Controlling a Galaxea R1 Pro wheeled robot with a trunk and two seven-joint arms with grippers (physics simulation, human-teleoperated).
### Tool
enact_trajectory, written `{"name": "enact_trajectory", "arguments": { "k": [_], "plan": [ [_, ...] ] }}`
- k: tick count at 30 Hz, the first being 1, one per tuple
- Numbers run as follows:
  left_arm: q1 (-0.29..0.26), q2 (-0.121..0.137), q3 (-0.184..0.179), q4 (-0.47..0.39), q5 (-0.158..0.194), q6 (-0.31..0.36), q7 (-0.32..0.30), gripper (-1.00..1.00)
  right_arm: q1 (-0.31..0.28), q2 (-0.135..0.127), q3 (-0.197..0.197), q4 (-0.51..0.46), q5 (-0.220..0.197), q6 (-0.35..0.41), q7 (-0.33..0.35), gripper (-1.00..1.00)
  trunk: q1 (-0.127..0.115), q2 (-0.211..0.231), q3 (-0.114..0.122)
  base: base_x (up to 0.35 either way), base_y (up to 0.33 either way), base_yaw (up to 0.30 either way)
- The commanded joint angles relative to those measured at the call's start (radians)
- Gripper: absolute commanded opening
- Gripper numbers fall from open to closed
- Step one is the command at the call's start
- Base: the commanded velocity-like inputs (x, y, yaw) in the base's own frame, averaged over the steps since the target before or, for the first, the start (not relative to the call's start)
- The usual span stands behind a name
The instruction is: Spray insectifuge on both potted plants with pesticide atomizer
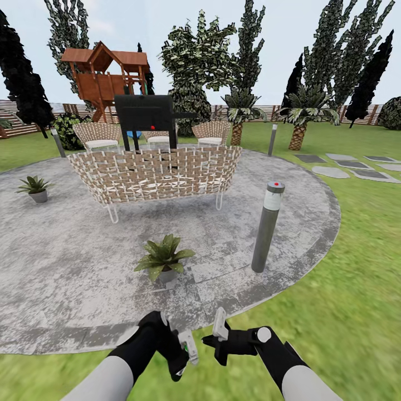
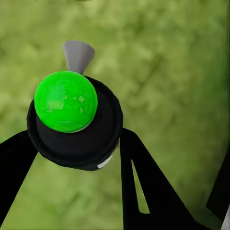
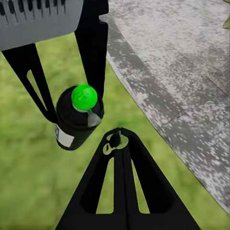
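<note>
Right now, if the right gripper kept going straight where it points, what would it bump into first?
Probably the dark bottle held between the left gripper fingers, right ahead of the right gripper, though depth is unclear.

Backyard garden, green lawn (image 1: 356, 278), round paved patio (image 1: 67, 267), wicker sofa (image 1: 156, 175), wooden playhouse (image 1: 106, 78), trees, slatted fence (image 1: 16, 120)

Grey forearms, black wrists, black-and-white grippers

We are facing the patio (image 1: 72, 267): one potted plant (image 1: 164, 259) sitting at twelve o'clock before the wicker sofa (image 1: 156, 174), another (image 1: 35, 187) at ten, the bollard lamp (image 1: 267, 225) at one.
</note>
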Motion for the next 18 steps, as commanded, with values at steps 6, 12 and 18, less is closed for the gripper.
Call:
{"name": "enact_trajectory", "arguments": {
  "k": [6, 12, 18],
  "plan": [
    [0.000, -0.002, 0.003, -0.002, 0.010, 0.006, 0.075, -1.00, 0.000, 0.005, -0.008, -0.001, 0.009, -0.004, 0.006, -1.00, 0.000, 0.000, -0.001, 0.000, 0.000, 0.000],
    [0.001, -0.003, 0.004, 0.001, 0.018, 0.004, 0.074, -1.00, 0.000, 0.006, -0.008, -0.001, 0.009, -0.004, 0.005, -1.00, 0.000, 0.000, -0.001, 0.000, 0.000, 0.000],
    [0.002, -0.003, 0.003, 0.009, 0.054, 0.004, 0.072, -1.00, -0.001, 0.006, -0.008, -0.001, 0.009, -0.004, 0.005, -1.00, 0.000, 0.000, -0.001, 0.000, 0.000, 0.000]
  ]
}}
